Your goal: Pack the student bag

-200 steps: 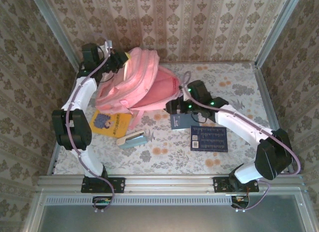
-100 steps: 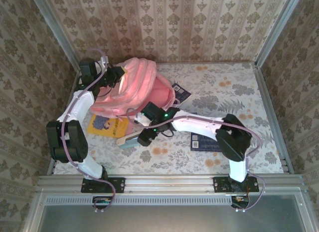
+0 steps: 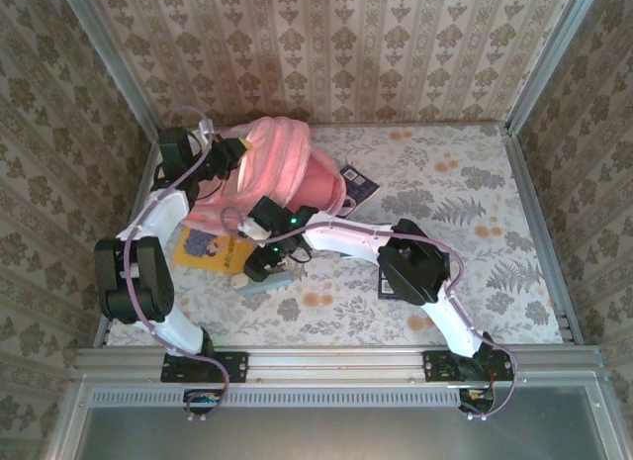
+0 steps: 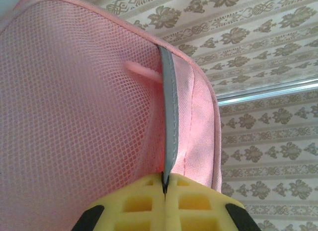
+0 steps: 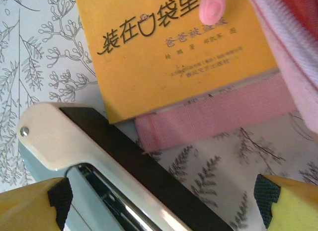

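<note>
"装在口袋里" on yellow book

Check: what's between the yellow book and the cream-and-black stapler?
A pink strap lies flat there, along the lower edge of the yellow book and just above the cream-and-black stapler; the right wrist view shows it.

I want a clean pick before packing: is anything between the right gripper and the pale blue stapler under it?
Nothing visible does. The open right gripper hangs over the pale blue stapler, a finger to each side. The yellow book and a pink strap lie beside its far edge, not on top of it.
</note>
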Robot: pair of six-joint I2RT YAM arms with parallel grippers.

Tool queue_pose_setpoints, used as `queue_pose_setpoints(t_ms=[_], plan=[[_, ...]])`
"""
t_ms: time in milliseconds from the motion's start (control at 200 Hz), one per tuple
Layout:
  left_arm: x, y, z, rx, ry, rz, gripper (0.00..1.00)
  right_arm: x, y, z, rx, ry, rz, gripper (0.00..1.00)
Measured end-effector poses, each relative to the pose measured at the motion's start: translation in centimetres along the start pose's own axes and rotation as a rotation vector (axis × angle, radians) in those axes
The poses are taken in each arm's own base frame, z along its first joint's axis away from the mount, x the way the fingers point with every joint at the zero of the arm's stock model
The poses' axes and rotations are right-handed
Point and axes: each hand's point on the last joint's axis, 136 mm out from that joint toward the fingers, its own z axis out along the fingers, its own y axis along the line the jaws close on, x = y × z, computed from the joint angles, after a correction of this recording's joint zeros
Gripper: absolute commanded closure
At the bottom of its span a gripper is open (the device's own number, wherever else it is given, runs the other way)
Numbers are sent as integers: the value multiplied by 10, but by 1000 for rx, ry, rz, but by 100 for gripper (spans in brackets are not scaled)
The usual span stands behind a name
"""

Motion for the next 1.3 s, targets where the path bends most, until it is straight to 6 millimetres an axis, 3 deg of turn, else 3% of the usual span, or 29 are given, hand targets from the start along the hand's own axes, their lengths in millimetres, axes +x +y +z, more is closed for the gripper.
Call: queue_pose_setpoints(t_ms=[335, 640, 1075, 1190, 1300], plan=[[-2, -1, -3, 0, -8, 1, 100, 33, 22, 18, -189, 107, 86, 15], [1, 1, -3, -11, -1, 11, 100, 65, 37, 2, -257, 129, 141, 21], [1, 1, -3, -12, 0, 13, 100, 87, 64, -10, -317, 165, 136, 13], [1, 1, -3, -12, 1, 13, 100, 91, 70, -13, -330, 170, 128, 19], [1, 1, -3, -12, 1, 14, 100, 95, 71, -17, -331, 174, 130, 34]])
